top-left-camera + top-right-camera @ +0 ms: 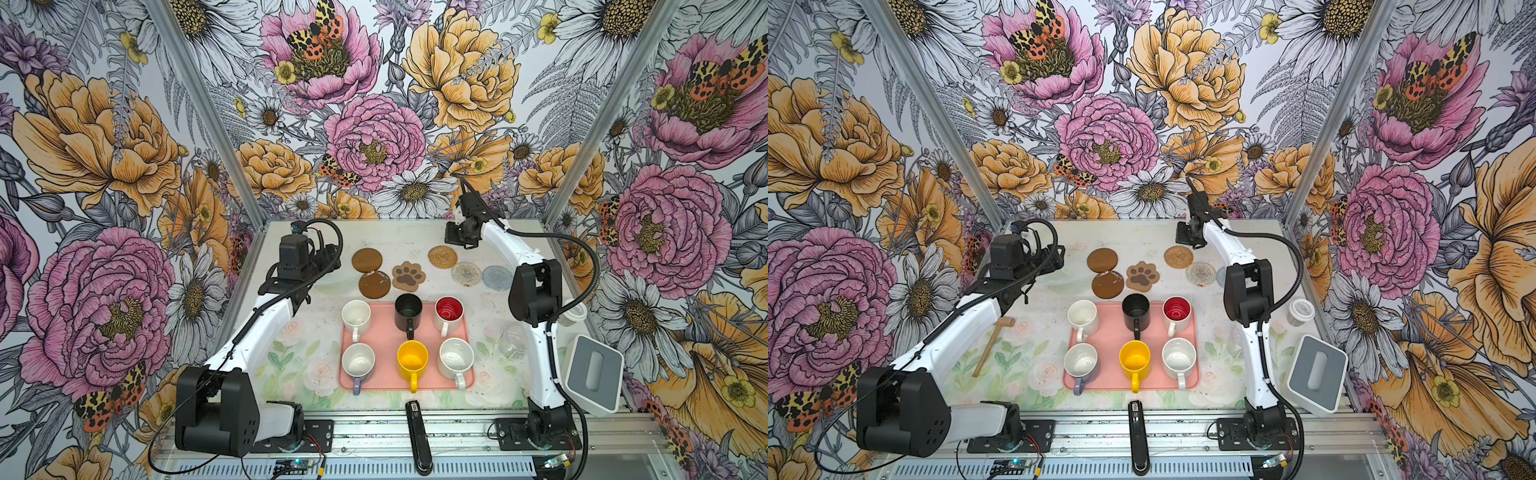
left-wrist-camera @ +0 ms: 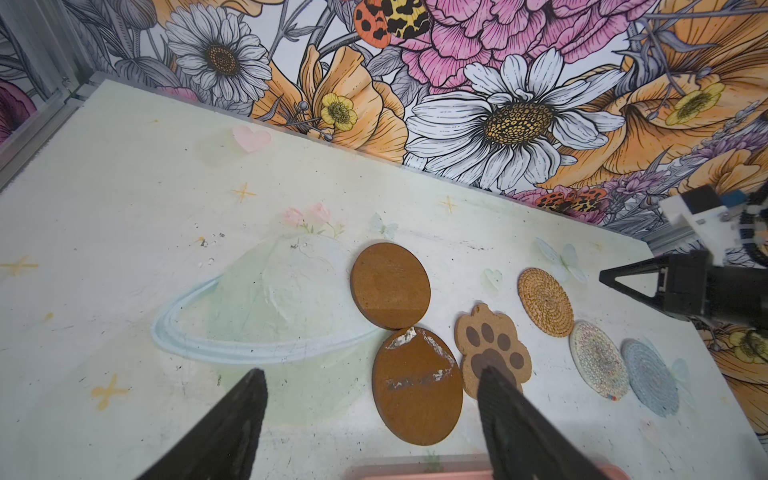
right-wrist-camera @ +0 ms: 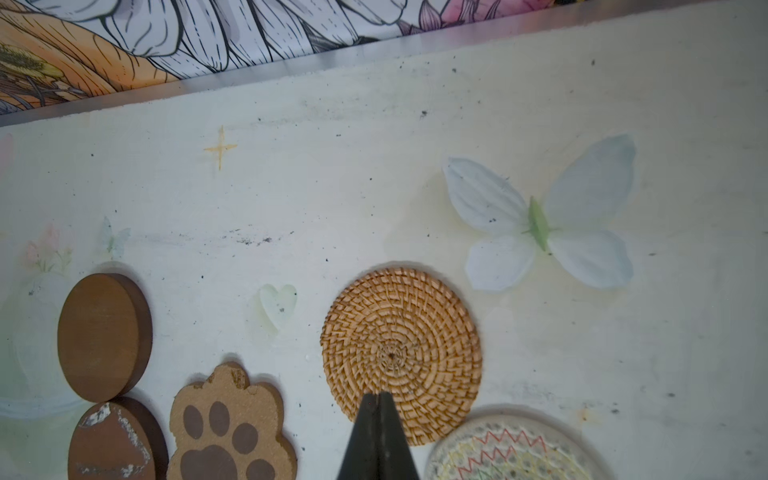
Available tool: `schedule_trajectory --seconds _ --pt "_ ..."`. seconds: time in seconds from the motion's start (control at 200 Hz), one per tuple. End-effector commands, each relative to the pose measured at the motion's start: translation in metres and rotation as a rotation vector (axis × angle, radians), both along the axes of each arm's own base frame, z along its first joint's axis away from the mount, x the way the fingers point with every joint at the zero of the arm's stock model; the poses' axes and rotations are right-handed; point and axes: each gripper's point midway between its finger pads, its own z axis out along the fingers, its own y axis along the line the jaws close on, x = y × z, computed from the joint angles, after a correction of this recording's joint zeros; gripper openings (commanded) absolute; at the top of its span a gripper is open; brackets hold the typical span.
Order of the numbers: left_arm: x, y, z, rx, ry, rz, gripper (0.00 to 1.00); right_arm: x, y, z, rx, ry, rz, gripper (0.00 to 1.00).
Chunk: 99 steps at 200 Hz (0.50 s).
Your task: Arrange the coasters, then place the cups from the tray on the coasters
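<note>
Closest to you, lower middle of both top views, the tray [image 1: 384,332] has all six cups [image 1: 412,359] sitting on it in two rows of three, handles toward the bottom of the frame. Just past it the coasters [image 1: 1143,276] run across mid-frame: two brown discs [image 1: 367,260] touching each other, the paw one [image 1: 408,276], then the golden round [image 1: 442,257], whitish round [image 1: 466,273] and pale blue round [image 1: 497,277]. Your left gripper [image 2: 370,371] is spread wide, gripping nothing, above bare table left of the brown discs. Your right gripper [image 3: 377,392] is pressed together over the golden round's edge; it isn't touching.
</note>
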Motion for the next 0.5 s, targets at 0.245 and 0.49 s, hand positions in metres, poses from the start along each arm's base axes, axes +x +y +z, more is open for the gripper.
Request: schedule_trajectory --seconds 0.245,0.49 --pt "-0.001 -0.003 0.013 0.004 -0.023 -0.005 0.81 0.004 0.007 -0.044 0.032 0.088 -0.046 0.00" --pt "0.000 -0.005 0.014 0.007 -0.025 -0.009 0.81 -0.007 0.018 -0.061 0.047 0.137 -0.025 0.00"
